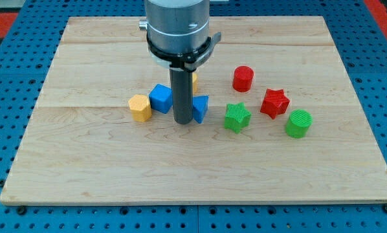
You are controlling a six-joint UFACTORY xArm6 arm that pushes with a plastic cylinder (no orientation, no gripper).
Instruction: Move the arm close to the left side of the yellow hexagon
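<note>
The yellow hexagon [140,107] lies left of centre on the wooden board [83,162]. A blue cube [160,97] touches its right side. My tip [183,121] stands on the board to the right of the blue cube, against the left side of a blue triangular block [200,107]. The tip is about a block and a half to the right of the yellow hexagon, with the blue cube between them. A second yellow block [194,81] shows partly behind the rod.
A red cylinder [243,78], a red star [274,102], a green star [236,117] and a green cylinder [298,123] lie to the right of the tip. The arm's grey body [178,26] hangs over the board's top middle.
</note>
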